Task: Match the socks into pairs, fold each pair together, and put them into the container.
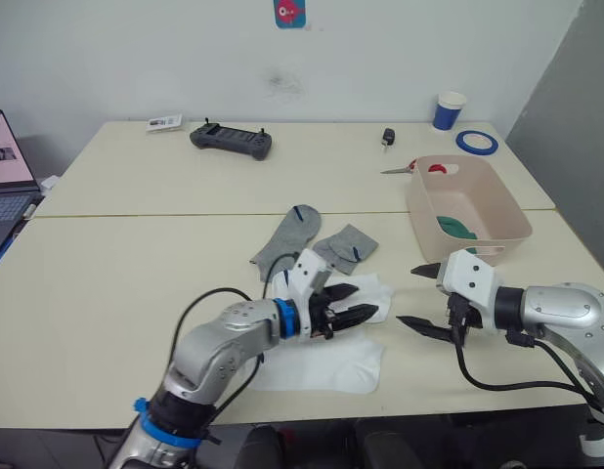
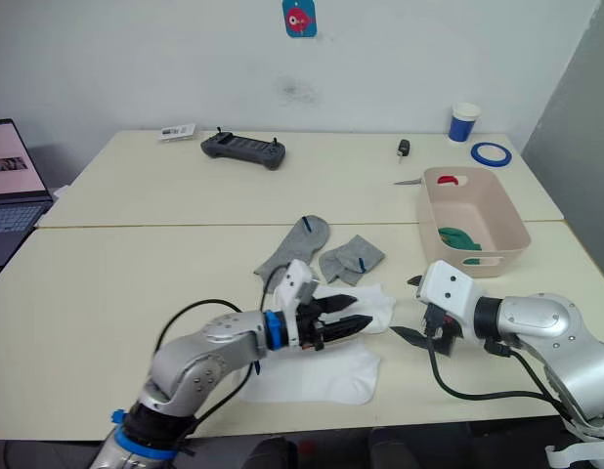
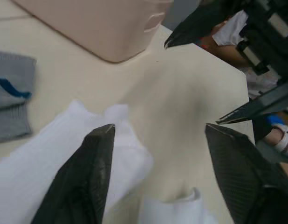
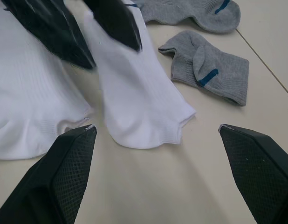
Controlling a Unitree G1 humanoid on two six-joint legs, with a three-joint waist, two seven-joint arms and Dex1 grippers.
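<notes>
The left gripper (image 1: 353, 302) hovers open and empty over two white socks (image 1: 322, 366) near the table's (image 1: 107, 283) front edge. The right gripper (image 1: 417, 296), wide open and empty, faces it across bare tabletop. Two grey socks (image 1: 287, 237) lie behind; a green sock (image 1: 458, 227) is in the bin (image 1: 497, 230).

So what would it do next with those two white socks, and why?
Probably lower the open left gripper and close it on the farther white sock's cuff. Both white socks lie flat, side by side and not yet stacked; the other white sock is closer to the robot. The right gripper hangs open beside them, holding nothing. The green pair already sits in the bin.
</notes>
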